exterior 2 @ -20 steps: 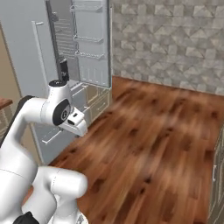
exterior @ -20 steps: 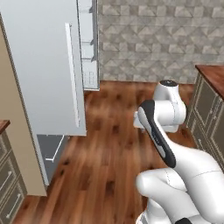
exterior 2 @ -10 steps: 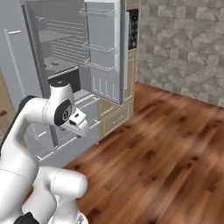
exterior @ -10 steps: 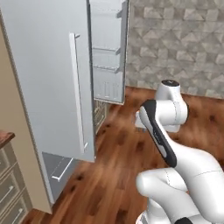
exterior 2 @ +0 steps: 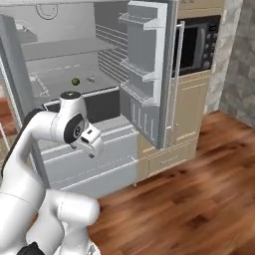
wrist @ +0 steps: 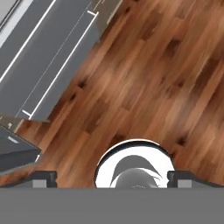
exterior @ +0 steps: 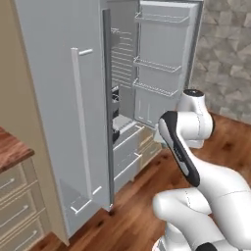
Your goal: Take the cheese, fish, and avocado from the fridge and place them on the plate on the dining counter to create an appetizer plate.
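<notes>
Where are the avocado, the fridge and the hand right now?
avocado [exterior 2: 75, 81]: right base view, middle of the green fruit on the fridge shelf.
fridge [exterior: 59, 122]: left base view, face of the open door.
hand [wrist: 112, 179]: hand view, midway between the open fingertips.

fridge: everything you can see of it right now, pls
The fridge is a tall silver-grey double-door unit, both doors swung open. The left door carries a long bar handle on its outer face; the right door shows white wire shelves inside. The interior is pale grey with flat shelves; a small dark green avocado sits on one. Grey drawers run below, shut. It stands on wood floor beside beige cabinets.
</notes>
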Available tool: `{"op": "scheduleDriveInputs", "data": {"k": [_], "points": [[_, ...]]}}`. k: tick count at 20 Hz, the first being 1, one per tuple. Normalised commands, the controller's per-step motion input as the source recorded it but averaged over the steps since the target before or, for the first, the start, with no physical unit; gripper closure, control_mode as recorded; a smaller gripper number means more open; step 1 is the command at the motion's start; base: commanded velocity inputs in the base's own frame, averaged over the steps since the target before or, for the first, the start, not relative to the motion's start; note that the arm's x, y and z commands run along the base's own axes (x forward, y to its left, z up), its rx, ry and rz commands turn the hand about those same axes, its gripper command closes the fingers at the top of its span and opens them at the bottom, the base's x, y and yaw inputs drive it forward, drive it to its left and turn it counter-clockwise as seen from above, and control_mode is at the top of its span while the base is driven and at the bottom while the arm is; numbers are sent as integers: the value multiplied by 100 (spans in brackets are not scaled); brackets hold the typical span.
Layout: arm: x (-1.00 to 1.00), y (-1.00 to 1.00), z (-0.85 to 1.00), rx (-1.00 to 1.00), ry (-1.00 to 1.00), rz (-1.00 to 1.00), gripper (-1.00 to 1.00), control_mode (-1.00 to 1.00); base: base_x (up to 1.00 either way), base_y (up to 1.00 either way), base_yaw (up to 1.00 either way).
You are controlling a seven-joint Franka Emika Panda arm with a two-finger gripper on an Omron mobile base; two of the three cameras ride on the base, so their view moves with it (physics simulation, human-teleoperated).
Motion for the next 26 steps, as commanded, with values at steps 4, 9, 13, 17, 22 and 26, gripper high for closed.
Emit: {"op": "scheduleDriveInputs", "data": {"k": [4,9,13,17,22,26], "points": [[0,0,0,0,0,0,-100,100,80,-33,68],[0,0,0,0,0,0,-100,100,86,-37,65],[0,0,0,0,0,0,-100,100,91,-45,60],[0,0,0,0,0,0,-100,100,80,-53,59],[0,0,0,0,0,0,-100,100,61,-51,46],[2,-11,0,-3,-3,5,-100,-100,16,-11,10]]}}
